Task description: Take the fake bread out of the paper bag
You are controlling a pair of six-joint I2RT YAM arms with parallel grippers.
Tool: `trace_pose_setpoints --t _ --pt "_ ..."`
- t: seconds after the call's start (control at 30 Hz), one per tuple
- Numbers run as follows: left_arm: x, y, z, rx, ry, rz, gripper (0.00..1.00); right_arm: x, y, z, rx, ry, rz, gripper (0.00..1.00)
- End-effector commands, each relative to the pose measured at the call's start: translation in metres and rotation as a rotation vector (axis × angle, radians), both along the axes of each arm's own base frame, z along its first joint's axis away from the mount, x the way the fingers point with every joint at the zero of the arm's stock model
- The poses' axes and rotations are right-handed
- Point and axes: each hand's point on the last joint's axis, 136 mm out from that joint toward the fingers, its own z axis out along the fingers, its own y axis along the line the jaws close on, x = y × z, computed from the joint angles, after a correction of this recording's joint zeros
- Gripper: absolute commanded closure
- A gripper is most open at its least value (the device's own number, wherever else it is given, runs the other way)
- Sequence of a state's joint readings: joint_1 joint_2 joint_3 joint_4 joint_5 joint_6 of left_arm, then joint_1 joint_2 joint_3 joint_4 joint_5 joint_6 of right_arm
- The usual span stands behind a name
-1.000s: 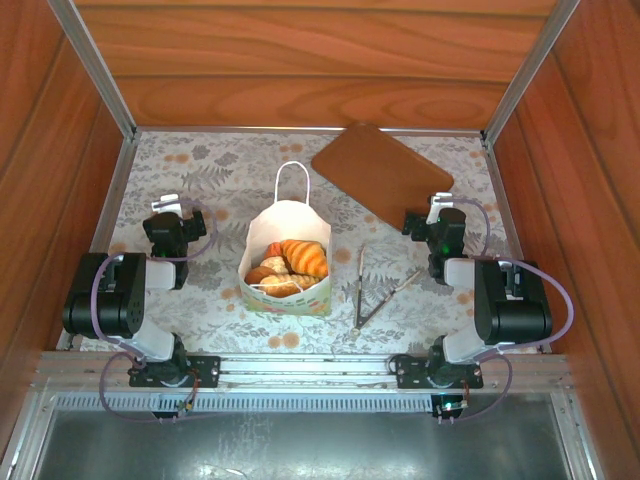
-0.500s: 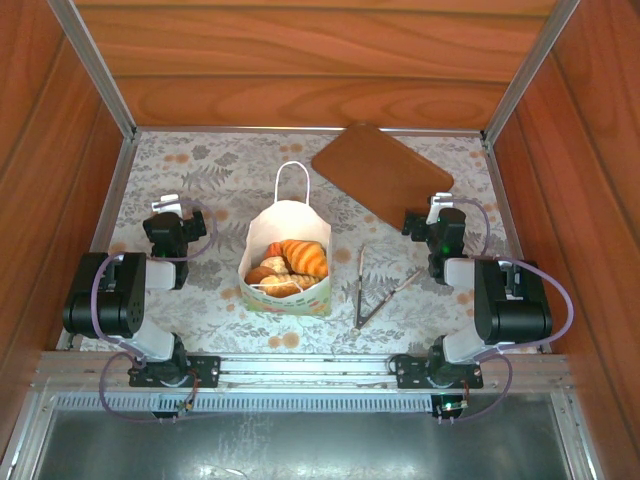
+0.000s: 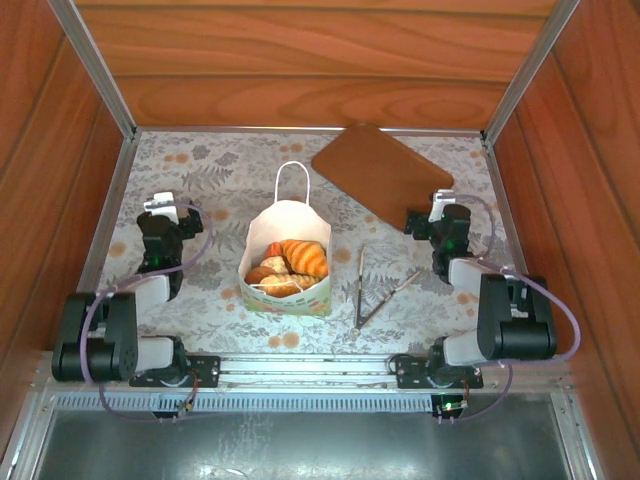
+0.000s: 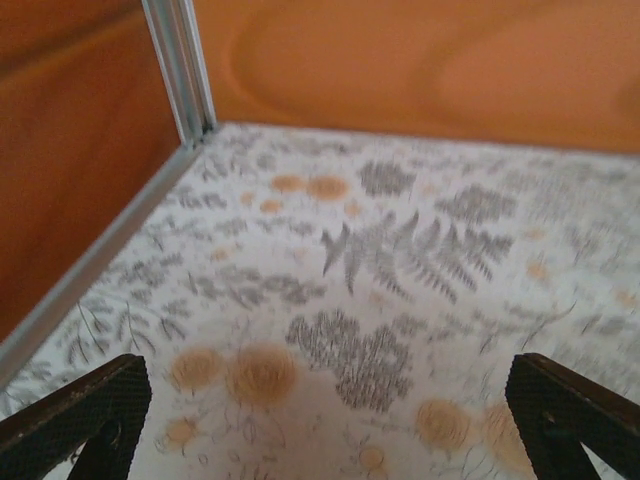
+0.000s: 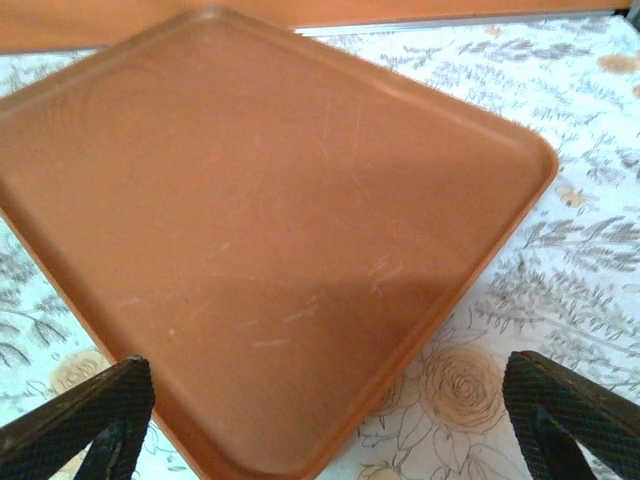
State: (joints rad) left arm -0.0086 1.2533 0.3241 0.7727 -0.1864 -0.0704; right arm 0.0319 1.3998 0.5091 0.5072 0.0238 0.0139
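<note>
Between wood walls (image 3: 300, 70), floral tablecloth (image 3: 200, 170) — fake bread (image 3: 300, 258) in paper bag (image 3: 290, 215), left gripper (image 4: 325, 400), right gripper (image 5: 325, 400) — both splayed.

The paper bag (image 3: 290, 300) stands mid-frame on the tabletop (image 3: 220, 170) with the fake bread (image 3: 295, 262) inside it. Tongs (image 3: 360, 290) lie just right of it, and a tray (image 3: 380, 172) lies to the upper right.

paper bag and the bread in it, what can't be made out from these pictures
fake bread, top external: walls of the paper bag hide the lower pieces, so the count is unclear.
bag print, top external: lettering too small to read.
tray, right wrist: left corner cut off by the frame edge.
thin metal tool, top external: too small to identify surely.
</note>
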Motion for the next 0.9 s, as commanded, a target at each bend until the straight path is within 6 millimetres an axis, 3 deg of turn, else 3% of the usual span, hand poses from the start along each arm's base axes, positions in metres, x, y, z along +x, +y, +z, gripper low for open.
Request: trace_pose_setpoints --t 0.0,0.1,0.17,0.23,0.27,0.33,0.4,0.5,0.67,0.87 --pt "-0.011 0.0 0.011 -0.058 0.007 0.005 0.06 -0.01 -0.003 0.01 0.046 0.074 -0.033 0.01" --pt "-0.016 -0.008 0.03 -0.139 -0.001 -0.025 0.08 -0.024 0.001 0.022 0.138 0.135 -0.061 0.0" --pt "-0.02 -0.017 0.042 -0.21 0.002 -0.058 0.1 -0.038 0.015 0.03 0.304 0.219 -0.068 0.0" --pt "-0.026 -0.029 0.056 -0.286 -0.01 -0.115 0.1 -0.057 0.043 0.043 0.489 0.334 0.006 0.0" --pt "-0.029 -0.035 0.063 -0.319 -0.02 -0.142 0.1 -0.069 0.069 0.054 0.55 0.362 0.165 0.0" --pt "-0.036 -0.048 0.077 -0.389 -0.011 -0.202 0.11 -0.088 0.088 0.059 0.689 0.451 0.208 0.14" --pt "-0.044 -0.06 0.089 -0.418 0.012 -0.266 0.11 -0.102 0.097 0.053 0.749 0.524 0.184 0.19" --pt "-0.056 -0.07 0.105 -0.431 0.072 -0.312 0.11 -0.13 0.118 0.041 0.7 0.628 0.193 0.23" --pt "-0.069 -0.079 0.121 -0.43 0.181 -0.357 0.1 -0.168 0.151 0.017 0.684 0.766 0.179 0.48" --pt "-0.079 -0.085 0.136 -0.45 0.149 -0.392 0.1 -0.198 0.168 -0.018 0.605 0.887 0.123 0.55"
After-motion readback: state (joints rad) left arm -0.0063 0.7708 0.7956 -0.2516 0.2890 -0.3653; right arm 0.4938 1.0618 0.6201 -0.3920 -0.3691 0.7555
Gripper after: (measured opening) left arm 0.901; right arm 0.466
